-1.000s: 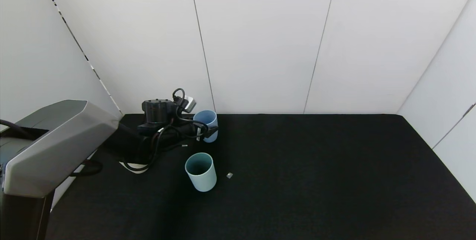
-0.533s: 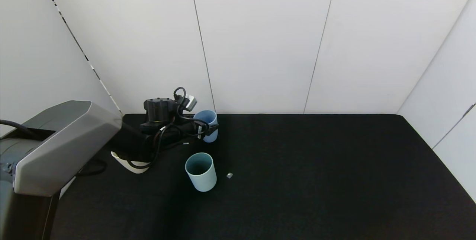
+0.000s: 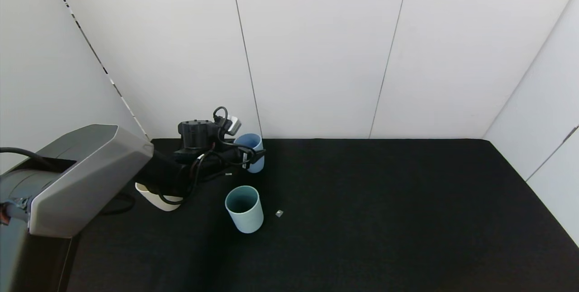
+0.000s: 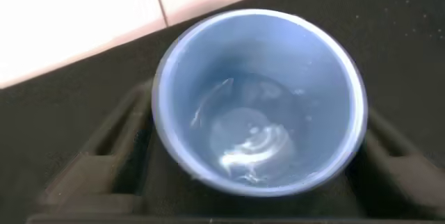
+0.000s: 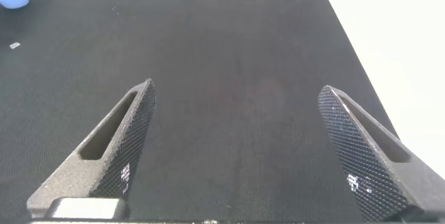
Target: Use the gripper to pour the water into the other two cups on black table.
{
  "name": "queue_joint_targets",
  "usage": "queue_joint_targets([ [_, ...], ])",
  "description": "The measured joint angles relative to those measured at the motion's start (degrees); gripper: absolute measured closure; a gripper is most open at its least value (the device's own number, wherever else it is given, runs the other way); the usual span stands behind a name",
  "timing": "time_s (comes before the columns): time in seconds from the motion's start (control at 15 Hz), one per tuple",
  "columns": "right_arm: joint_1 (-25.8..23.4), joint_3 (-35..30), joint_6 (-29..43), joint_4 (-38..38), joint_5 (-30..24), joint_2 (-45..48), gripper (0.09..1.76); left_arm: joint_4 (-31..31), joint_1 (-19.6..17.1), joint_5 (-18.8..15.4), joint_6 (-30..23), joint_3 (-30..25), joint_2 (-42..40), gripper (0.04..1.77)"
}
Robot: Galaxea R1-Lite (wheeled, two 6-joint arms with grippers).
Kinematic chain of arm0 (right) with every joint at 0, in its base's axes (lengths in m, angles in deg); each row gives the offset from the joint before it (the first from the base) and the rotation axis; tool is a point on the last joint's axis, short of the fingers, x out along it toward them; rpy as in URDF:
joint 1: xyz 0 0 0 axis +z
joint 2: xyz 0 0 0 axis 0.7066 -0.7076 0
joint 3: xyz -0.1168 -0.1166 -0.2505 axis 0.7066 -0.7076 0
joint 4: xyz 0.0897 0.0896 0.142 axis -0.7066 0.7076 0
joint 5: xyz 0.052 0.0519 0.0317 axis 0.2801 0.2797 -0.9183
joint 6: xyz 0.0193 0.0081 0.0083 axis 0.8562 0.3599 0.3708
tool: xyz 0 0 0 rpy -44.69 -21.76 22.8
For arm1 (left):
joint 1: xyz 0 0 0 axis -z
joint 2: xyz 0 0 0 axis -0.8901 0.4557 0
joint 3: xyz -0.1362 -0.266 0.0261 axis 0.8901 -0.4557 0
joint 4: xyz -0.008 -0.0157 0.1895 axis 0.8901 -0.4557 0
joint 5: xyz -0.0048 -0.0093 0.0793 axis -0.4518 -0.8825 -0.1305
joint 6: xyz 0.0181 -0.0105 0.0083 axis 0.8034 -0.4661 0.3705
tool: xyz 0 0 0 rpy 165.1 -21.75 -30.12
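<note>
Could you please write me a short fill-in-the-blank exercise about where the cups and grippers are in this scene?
1. The left gripper has its fingers on either side of the ____ cup.
2. The teal cup stands upright on the black ____.
3. The cream cup is partly hidden behind the robot's ____ arm.
4. The right gripper hovers over bare table with its jaws ____.

Missing words: blue; table; left; open

A periwinkle-blue tumbler [image 3: 251, 147] at 12 o'clock of the teal-green tumbler [image 3: 244, 209], dark inside; cream tumbler [image 3: 156, 199] at its 9 o'clock; matte black table [image 3: 384, 219]; right gripper's black knurled fingers [image 5: 118, 144].
</note>
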Motion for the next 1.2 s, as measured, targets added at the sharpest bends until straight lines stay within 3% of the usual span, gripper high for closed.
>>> queue_joint_targets([
  [0.13, 0.00, 0.00, 0.02, 0.00, 0.02, 0.00, 0.14, 0.04, -0.02, 0.05, -0.11, 0.41, 0.33, 0.53],
  [0.6, 0.00, 0.00, 0.02, 0.00, 0.00, 0.00, 0.14, -0.94, -0.11, 0.13, -0.13, 0.44, -0.72, 0.56],
  [1.2, 0.00, 0.00, 0.00, 0.02, 0.00, 0.00, 0.14, -11.93, -1.63, 0.18, 0.61, -0.67, -13.18, 0.56],
])
